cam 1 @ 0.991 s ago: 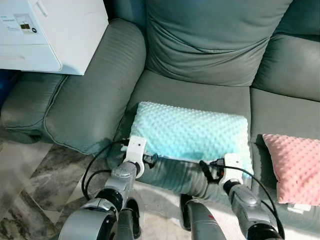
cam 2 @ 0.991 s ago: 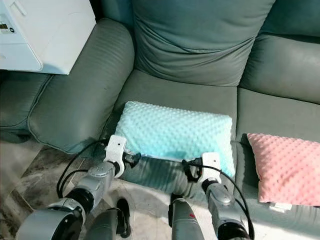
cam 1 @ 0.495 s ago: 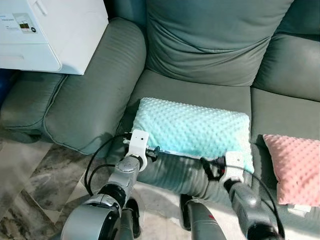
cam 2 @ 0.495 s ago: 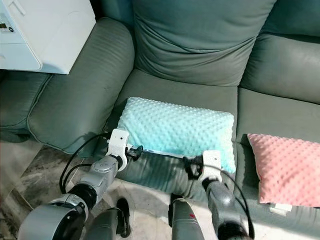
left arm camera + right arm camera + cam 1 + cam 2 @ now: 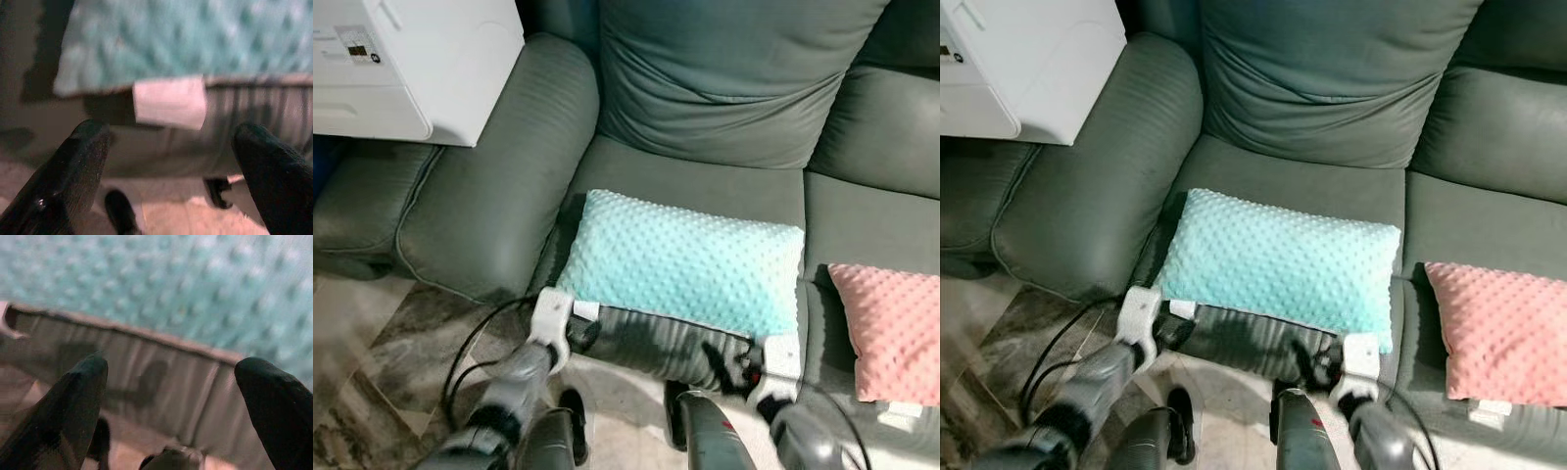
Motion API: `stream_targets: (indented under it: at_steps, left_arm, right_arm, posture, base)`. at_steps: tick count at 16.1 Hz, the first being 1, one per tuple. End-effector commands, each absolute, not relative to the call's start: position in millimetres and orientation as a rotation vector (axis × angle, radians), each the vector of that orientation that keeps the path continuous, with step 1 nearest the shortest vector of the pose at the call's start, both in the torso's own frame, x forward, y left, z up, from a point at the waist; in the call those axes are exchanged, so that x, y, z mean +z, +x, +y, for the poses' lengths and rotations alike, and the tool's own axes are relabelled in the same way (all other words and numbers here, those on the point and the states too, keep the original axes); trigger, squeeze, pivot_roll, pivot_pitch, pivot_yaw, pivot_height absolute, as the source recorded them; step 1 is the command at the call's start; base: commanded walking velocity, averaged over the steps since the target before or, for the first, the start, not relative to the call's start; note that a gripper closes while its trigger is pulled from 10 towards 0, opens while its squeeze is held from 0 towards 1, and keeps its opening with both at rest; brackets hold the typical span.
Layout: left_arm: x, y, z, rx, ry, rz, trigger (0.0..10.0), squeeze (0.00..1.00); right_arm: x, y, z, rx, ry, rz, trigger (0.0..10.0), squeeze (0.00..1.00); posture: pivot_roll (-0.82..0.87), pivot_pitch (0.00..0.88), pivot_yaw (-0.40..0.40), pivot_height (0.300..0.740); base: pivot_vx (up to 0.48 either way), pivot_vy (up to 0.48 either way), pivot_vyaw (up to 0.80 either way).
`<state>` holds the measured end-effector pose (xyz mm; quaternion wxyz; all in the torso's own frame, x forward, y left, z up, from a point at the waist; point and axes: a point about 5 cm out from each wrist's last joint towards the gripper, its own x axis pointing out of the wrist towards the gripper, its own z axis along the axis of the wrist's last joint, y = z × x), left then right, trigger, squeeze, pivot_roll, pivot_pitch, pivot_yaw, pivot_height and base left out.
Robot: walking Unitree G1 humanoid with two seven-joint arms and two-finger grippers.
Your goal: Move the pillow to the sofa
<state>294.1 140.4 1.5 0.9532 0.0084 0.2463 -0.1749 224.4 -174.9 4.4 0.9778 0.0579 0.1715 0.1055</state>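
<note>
Left eye view: the teal pillow (image 5: 683,260) lies flat on the sofa (image 5: 724,186) seat cushion, near its front edge, between the left armrest (image 5: 499,166) and the pink pillow (image 5: 891,328) on the next seat. It rests on the seat on its own, with neither claw touching it.

Left claw (image 5: 168,161): fingers spread wide with nothing between them, just off the pillow's front left corner. Left wrist view looks at that corner and its white tag (image 5: 169,100), with the striped sofa front below.

Right claw (image 5: 176,401): also wide and empty, just off the pillow's front right corner, low against the sofa front. Right wrist view shows the dotted teal fabric above the seat edge, clear of both fingers.

Step call: placement looks done, with the pillow on the sofa and both claws released. We're at the release/retreat stage, close to task end.

Next move, my read: pull both arms straight back from the seat front with the claws open, so no finger snags the tag or drags the pillow off the edge. The pillow sits close to the front lip, so any contact on the way out could tip it forward. If a tidier placement is wanted, nudge it deeper towards the back cushion (image 5: 734,78). Otherwise it's fine.

White appliance (image 5: 411,64) beside the armrest isn't in the way.
</note>
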Motion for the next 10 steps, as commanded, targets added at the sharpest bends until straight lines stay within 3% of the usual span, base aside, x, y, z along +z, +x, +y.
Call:
stream_targets:
  at_steps: [1, 5, 10]
  left_arm:
    - [-7, 281, 150, -0.377, 0.02, 0.528, 10.0, 0.0]
    - [13, 279, 160, -0.343, -0.006, 0.416, 10.0, 0.0]
    - [47, 290, 169, -0.192, -0.062, 0.224, 10.0, 0.0]
  right_arm:
    - [7, 213, -170, 0.229, 0.136, 0.362, 10.0, 0.0]
    - [31, 213, -172, 0.194, 0.145, 0.302, 10.0, 0.0]
    - [63, 260, -163, 0.203, 0.143, 0.197, 10.0, 0.0]
  posture:
    - [-0.18, 0.277, 0.086, 0.74]
    - [-0.18, 0.199, 0.08, 0.74]
    - [-0.15, 0.03, 0.054, 0.74]
  base:
    - [0.0, 0.0, 0.0]
    - [0.0, 0.0, 0.0]
    - [0.0, 0.0, 0.0]
